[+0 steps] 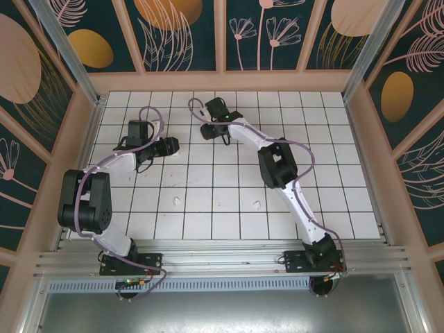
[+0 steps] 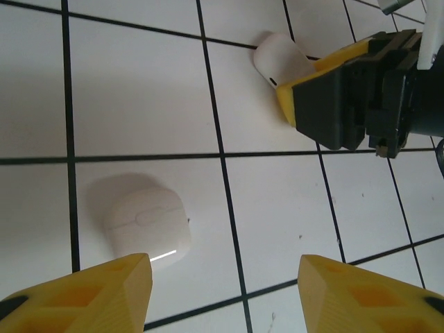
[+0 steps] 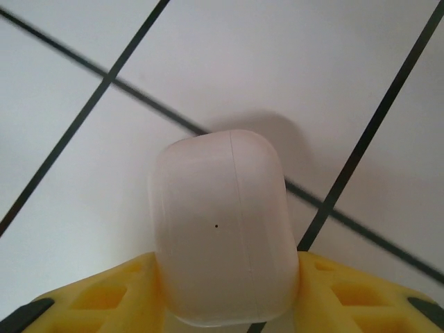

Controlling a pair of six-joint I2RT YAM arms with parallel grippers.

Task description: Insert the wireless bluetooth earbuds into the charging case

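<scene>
Table (image 1: 208, 229) of white tiles (floral walls (image 1: 180, 35)), left pincer (image 2: 222, 267) apart, right pincer (image 3: 225, 267) clamped on case (image 3: 222, 215).

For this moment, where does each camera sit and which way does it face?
Top external: above and behind the bases, looking down on the tiled table; left arm and right arm show whole.
Left wrist: on the left arm, looking down past the open left gripper at the loose case.
Right wrist: on the right arm, close above the held case in the right gripper.
Shared: both wrist views show the held case and the right gripper.
</scene>
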